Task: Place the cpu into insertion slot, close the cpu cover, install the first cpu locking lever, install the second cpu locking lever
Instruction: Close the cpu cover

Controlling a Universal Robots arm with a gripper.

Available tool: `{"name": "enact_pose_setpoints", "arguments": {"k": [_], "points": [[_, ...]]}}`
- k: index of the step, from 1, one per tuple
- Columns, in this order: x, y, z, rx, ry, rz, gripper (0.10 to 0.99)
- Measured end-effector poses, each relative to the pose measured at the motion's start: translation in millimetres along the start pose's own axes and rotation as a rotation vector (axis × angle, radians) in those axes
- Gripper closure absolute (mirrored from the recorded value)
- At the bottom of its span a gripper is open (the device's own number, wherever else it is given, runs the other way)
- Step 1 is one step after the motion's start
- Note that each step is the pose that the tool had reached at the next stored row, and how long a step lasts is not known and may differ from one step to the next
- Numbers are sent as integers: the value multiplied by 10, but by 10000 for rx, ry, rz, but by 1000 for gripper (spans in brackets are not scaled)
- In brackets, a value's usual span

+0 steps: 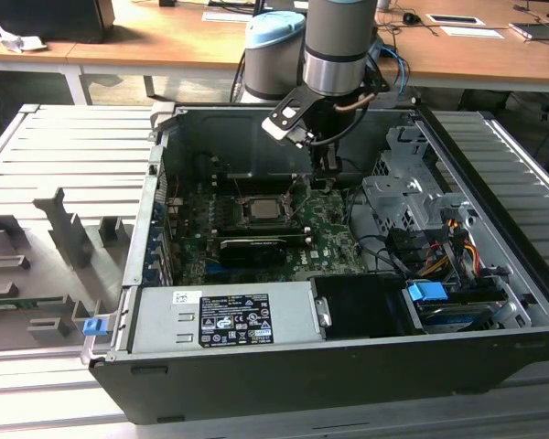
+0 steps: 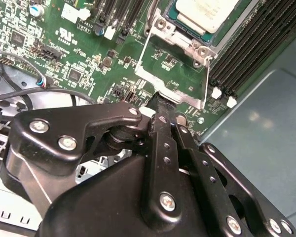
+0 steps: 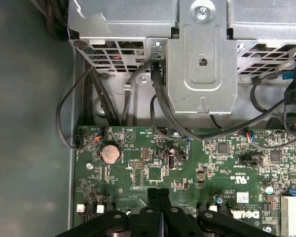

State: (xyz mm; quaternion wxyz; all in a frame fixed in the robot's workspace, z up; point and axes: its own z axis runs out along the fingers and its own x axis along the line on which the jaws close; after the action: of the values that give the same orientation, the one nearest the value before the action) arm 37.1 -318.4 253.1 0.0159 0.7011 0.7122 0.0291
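Your bench [image 1: 64, 146] is mostly bare slats, and the open case [image 1: 348, 375] takes up the middle of it. One arm [image 1: 339, 41] drops in over the case's back wall. It's got free space on the exterior view's left, but the drive cage [image 1: 398, 197] sits close on the exterior view's right, with loose cables beside it. The board [image 1: 329, 238] lies flat on the case floor. In the second wrist view its near edge gives way to plain grey panel, so there's room on that side.

Your gripper [image 2: 160, 101] has its fingers [image 2: 164, 143] clenched together with no gap to speak of. The tips are right at the free edge of the cover [image 2: 148, 74]. I can't tell if they're pinching that thin lip or just touching it.

There's one cover and it's flipped open, hinged on two screws next to the slot [image 2: 170, 19], with green board showing through its window. There's one cpu [image 2: 204, 12], and it's already seated in the slot, pale top up, clear of the fingers.

Small stuff: two white latch tabs [image 2: 216, 92] beside the cover, and one coin cell [image 3: 111, 154] in the first wrist view.
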Motion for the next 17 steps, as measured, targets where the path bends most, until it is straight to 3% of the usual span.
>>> {"name": "enact_pose_setpoints", "arguments": {"k": [17], "points": [[1, -36, 1, 0, 4, -1, 980]]}}
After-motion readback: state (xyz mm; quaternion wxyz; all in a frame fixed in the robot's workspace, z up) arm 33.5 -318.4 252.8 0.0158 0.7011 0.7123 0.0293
